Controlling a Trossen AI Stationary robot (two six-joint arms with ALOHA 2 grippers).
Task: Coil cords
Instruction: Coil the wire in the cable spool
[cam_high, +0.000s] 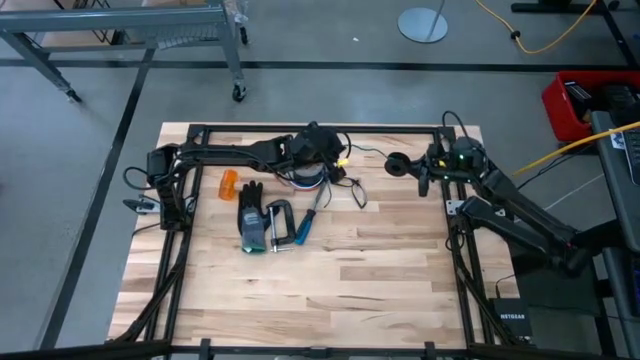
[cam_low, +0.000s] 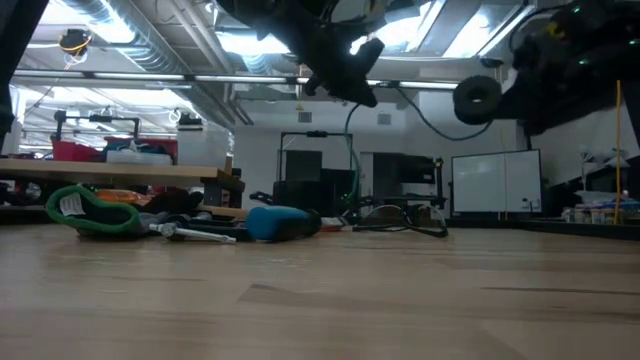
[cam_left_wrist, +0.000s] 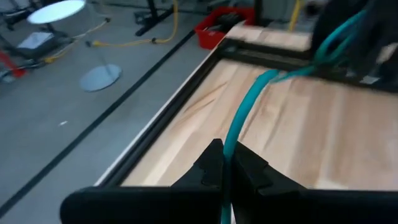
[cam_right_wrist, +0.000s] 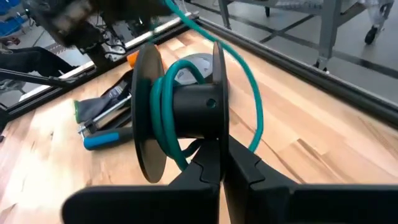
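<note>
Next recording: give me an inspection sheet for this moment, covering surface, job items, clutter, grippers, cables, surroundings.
Surface: wooden table, near half bare.
Job's things: teal cord partly wound on a black spool; its free run leads to the left gripper.
Clutter: glove, clamp, blue-handled screwdriver, orange object, tape roll.
Grippers: left gripper shut on teal cord; right gripper shut on the spool, held above the table.
Cables: yellow cable on floor.
Surroundings: red box, metal cart.
</note>
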